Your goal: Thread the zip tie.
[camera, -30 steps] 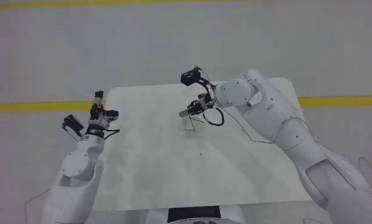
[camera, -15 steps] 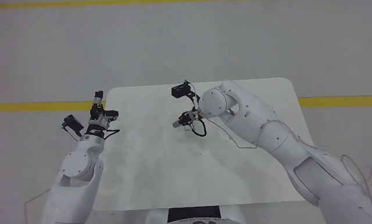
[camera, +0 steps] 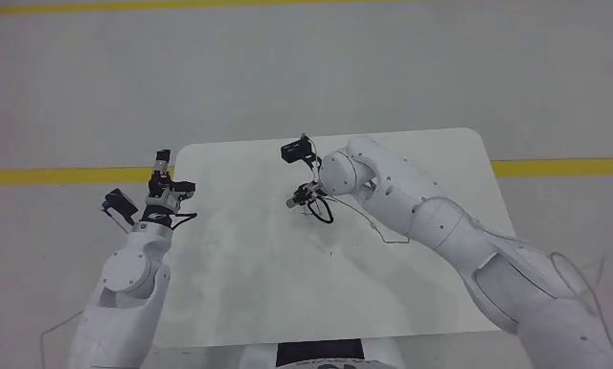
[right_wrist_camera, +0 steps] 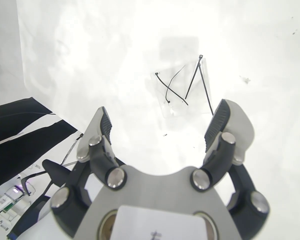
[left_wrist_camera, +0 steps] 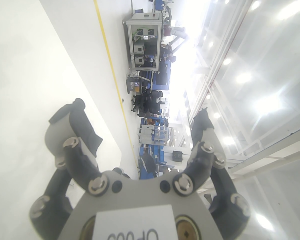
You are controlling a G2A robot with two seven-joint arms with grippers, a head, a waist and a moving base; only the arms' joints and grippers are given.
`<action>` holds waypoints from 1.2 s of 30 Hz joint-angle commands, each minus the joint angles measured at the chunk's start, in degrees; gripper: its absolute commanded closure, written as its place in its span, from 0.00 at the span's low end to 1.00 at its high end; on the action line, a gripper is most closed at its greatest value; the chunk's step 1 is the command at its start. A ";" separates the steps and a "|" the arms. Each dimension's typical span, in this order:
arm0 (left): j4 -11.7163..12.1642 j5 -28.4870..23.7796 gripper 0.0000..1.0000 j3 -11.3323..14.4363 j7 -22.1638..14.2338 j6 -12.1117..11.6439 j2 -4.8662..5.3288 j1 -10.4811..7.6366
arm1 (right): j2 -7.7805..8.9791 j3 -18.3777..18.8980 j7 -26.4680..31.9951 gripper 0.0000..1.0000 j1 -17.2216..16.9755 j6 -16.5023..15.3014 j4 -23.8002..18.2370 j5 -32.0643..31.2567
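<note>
Above the zip ties (right_wrist_camera: 193, 77), my right gripper (right_wrist_camera: 163, 112) hangs spread wide, ready to pick; left gripper (left_wrist_camera: 140, 107), also wide, sits parked clear.

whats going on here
A two-armed robot is set up to thread a zip tie. Its right end effector hovers open and empty over the black zip ties, which lie loose on clear plastic on the white table. The left end effector is open and empty by the table's left edge. None looks threaded yet.

Zip ties (right_wrist_camera: 172, 90) mid-table (camera: 239, 273), right gripper (right_wrist_camera: 163, 107) near them, left gripper (camera: 163, 161) beside table's left edge
</note>
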 commanded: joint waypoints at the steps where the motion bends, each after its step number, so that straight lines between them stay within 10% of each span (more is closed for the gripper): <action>1: 0.00 0.00 0.00 0.00 0.00 0.00 0.00 0.00 | -0.78 -1.07 -1.01 0.00 -0.39 -0.14 1.28 -0.42; 8: 0.00 0.00 0.00 0.00 0.00 0.00 0.00 0.00 | -3.88 -2.73 -4.23 0.00 0.28 1.56 5.13 -0.28; 36: 0.00 0.00 0.00 0.00 0.00 0.00 0.00 0.00 | -5.11 -2.19 -6.73 0.00 -1.73 3.79 7.42 -2.35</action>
